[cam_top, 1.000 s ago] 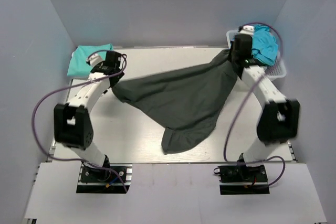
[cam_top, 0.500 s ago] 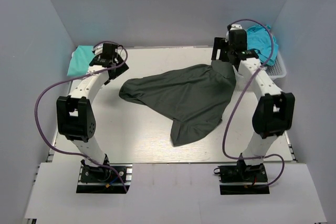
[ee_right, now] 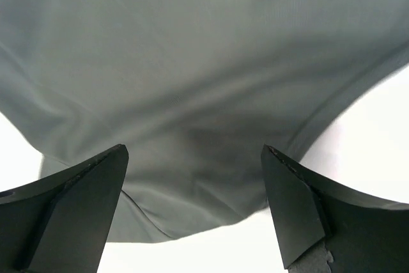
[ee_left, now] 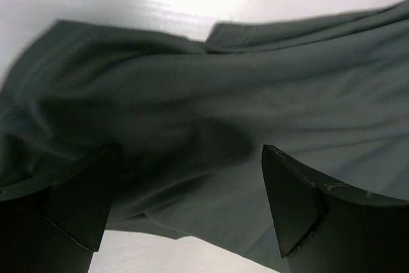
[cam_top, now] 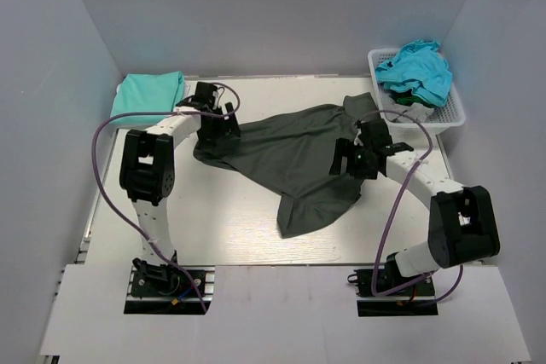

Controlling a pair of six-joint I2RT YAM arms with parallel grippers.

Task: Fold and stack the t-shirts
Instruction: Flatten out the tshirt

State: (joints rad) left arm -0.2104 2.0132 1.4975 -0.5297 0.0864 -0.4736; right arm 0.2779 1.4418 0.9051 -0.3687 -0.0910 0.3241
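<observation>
A dark charcoal t-shirt (cam_top: 290, 159) lies loose and creased across the middle of the table. My left gripper (cam_top: 219, 130) hangs open over its left end; in the left wrist view the fingers (ee_left: 291, 202) straddle dark folds (ee_left: 204, 94) without touching them. My right gripper (cam_top: 345, 162) is open above the shirt's right part, and the right wrist view shows the cloth (ee_right: 192, 62) and its hem edge between the spread jaws (ee_right: 195, 151). A folded mint-green t-shirt (cam_top: 149, 95) rests at the back left. Turquoise t-shirts (cam_top: 415, 70) are heaped in the basket.
The white lattice basket (cam_top: 448, 117) stands at the back right corner, close to the dark shirt's far tip. Grey walls close in the table on three sides. Purple cables loop off both arms. Bare white table (cam_top: 213, 219) shows in front of the shirt.
The right gripper opened and let go of the dark shirt, then swung from the basket forward over it. The left gripper moved right over the shirt's left end. The shirt settled onto the table.
</observation>
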